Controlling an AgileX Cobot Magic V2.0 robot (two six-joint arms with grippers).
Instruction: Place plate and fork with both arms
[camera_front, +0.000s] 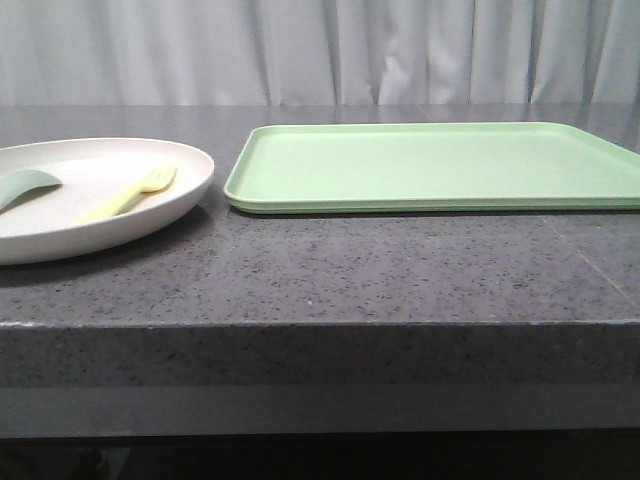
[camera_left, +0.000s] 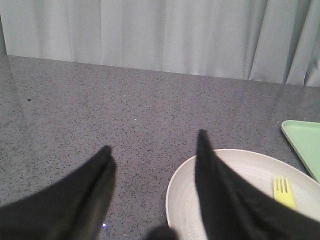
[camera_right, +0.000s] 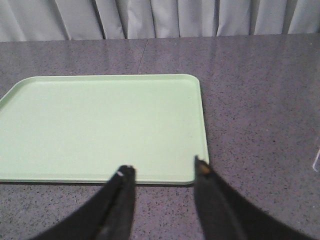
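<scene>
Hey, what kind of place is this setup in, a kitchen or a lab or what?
Probably a staged test bench rather than a real kitchen: a dark speckled stone-look counter, a plain pale curtain closing off the back, and only a plate, fork, teal utensil and green tray laid out.

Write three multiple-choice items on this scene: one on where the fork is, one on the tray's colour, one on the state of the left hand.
1. Where does the fork lie?
A. on the tray
B. on the plate
C. on the bare table

2. What colour is the tray?
A. light green
B. dark blue
C. red

3. What is the state of the left hand?
A. shut on the fork
B. shut on the plate's rim
C. open, holding nothing

Key: 1 B, the fork rests inside the plate, beside a teal utensil. 2 A, the tray is pale green in the front view. 3 C, the left hand has its fingers spread apart above the table and the plate's edge, with nothing between them.
</scene>
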